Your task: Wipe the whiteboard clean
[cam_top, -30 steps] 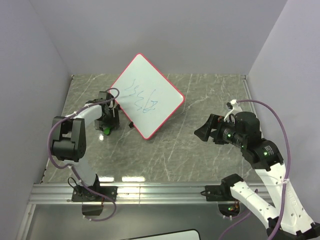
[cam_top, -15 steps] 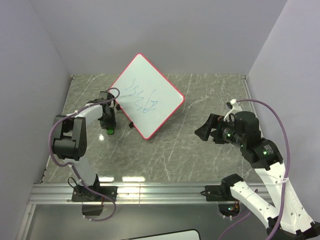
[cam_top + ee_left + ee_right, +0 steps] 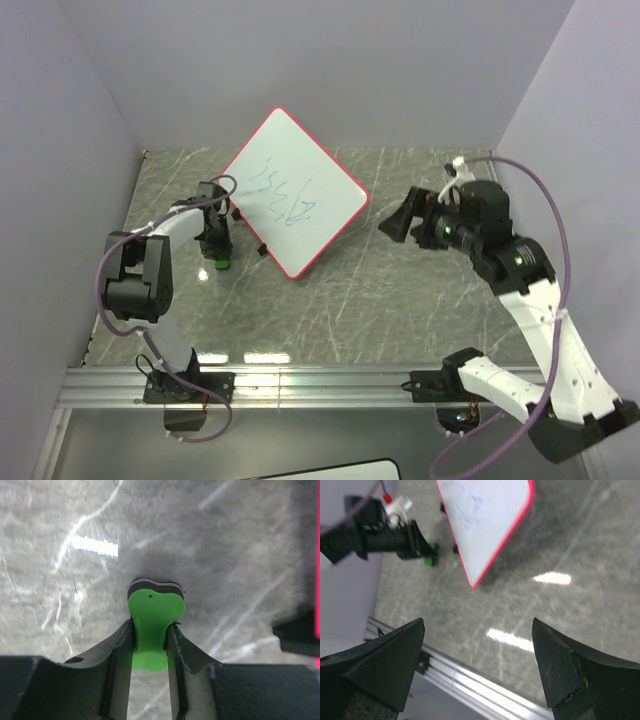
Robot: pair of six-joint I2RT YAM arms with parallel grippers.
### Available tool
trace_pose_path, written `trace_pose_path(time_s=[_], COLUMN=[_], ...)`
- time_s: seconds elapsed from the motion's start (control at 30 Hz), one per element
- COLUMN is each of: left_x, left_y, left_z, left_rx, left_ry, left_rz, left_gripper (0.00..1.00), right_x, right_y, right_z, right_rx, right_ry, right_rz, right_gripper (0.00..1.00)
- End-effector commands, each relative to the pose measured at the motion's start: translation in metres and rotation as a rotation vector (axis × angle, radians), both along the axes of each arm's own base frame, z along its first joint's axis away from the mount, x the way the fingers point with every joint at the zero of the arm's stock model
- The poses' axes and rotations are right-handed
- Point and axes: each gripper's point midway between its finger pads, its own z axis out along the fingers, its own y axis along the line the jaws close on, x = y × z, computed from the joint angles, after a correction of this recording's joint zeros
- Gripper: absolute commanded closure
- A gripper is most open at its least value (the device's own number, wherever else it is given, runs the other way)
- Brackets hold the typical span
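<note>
Your left gripper (image 3: 150, 625) is clamped nearly shut on the small green eraser (image 3: 154, 607), pinching it at its narrow waist while it sits down on the table just left of the whiteboard (image 3: 292, 195). The hold looks slim, so if you drag the eraser hard across the board it may twist or pop out between the fingers. Lift it over the red frame rather than sliding in, or the eraser or a fingertip could catch the edge or the black clips (image 3: 262, 247) beside it and shove the board

Nothing is pinning the board. Your right gripper (image 3: 478, 625) hangs wide open with nothing in it, well apart from the board's right side, so wiping pressure from the left could skate the board across the table. Mind the purple cable (image 3: 226, 183) looping near the board's left edge too

The whiteboard sits at the back left of the table, turned corner-on like a diamond, with blue scribbles (image 3: 285, 200) across its middle; you cannot tell whether it lies fully flat. The table (image 3: 400, 310) is grey marble-patterned and glossy, probably slippery. Plain pale walls (image 3: 350, 60) close in the back and both sides, and an aluminium rail (image 3: 300, 380) runs along the near edge
</note>
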Motion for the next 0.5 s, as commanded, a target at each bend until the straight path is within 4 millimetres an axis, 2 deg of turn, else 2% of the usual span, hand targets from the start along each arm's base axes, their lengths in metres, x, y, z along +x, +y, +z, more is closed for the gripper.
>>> trace_pose_path(time_s=[0.0,0.03,0.1,0.2,0.27,0.37,0.4,0.47], left_x=[0.015,0.025,0.03,0.041,0.048,0.044,0.04,0.033], left_y=[-0.011,-0.015,-0.021,-0.036,-0.047,-0.069,-0.077,-0.087], left_z=[0.046,0.062,0.084,0.121,0.145,0.168,0.175,0.179], left_rx=[-0.071,-0.086,-0.119,-0.165,-0.198,-0.246,-0.263,-0.297], left_ry=[-0.091,-0.129,-0.164,-0.225,-0.269,-0.302,-0.314,-0.318], left_rz=[0.033,0.034,0.038,0.018,0.002,-0.035,-0.051,-0.062], left_gripper=[1.0,1.0,1.0,1.0,1.0,1.0,1.0,1.0], right_x=[0.038,0.054,0.07,0.108,0.125,0.157,0.173,0.189], right_y=[0.012,0.016,0.019,0.025,0.024,0.02,0.02,0.02], right_z=[0.046,0.05,0.052,0.044,0.038,0.023,0.016,0.01], right_rx=[0.049,0.048,0.045,0.032,0.01,-0.042,-0.047,-0.053], right_ry=[-0.129,-0.132,-0.127,-0.089,-0.082,-0.049,-0.031,-0.016], right_rz=[0.0,-0.003,-0.008,-0.02,-0.026,-0.051,-0.054,-0.053], right_gripper=[0.05,0.05,0.05,0.06,0.07,0.07,0.07,0.08])
